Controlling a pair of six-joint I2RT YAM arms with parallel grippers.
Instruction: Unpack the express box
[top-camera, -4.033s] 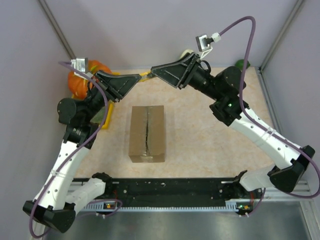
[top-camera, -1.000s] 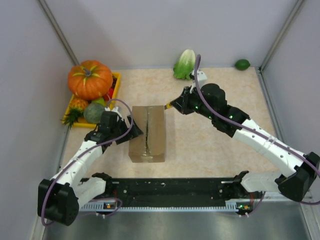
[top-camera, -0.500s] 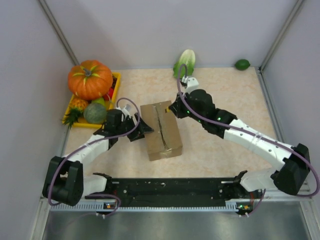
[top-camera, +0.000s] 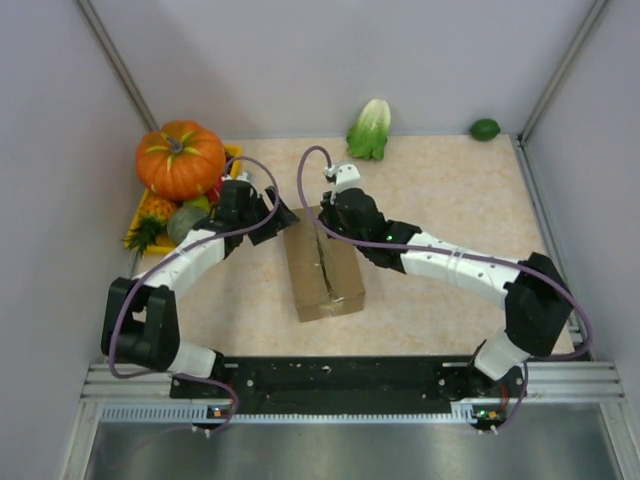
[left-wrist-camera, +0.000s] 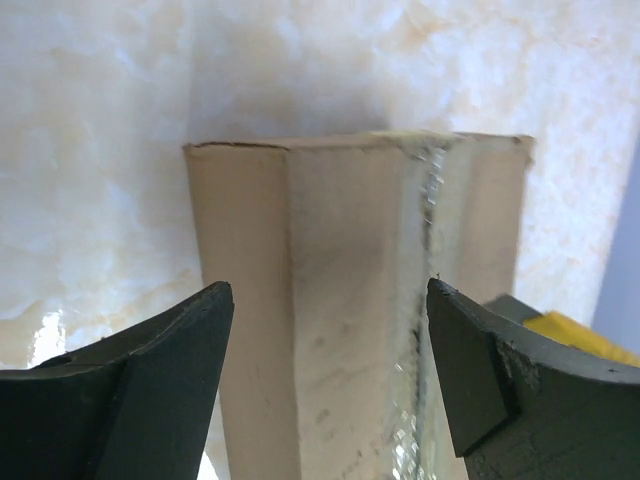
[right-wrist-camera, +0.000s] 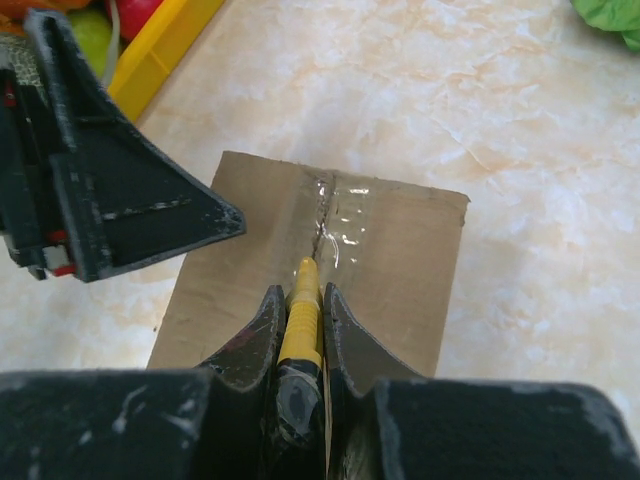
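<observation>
Express box (top-camera: 325, 262) on surface (top-camera: 440, 200), central, skewed. Right end effector (right-wrist-camera: 301, 295) clenched on yellow tool (right-wrist-camera: 305, 280), tip on taped seam (right-wrist-camera: 325, 215). Left end effector (left-wrist-camera: 328, 300) released, straddling box end. Risk: unclamped box slides; tool skips off seam.

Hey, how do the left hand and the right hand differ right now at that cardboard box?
The left hand is open, its fingers spread wide and empty; the right hand is shut on a yellow tool. The left hand sits by the express box's far left corner; the right hand is above the box, its tool tip at the taped seam. Both are at the box's far end.
</observation>
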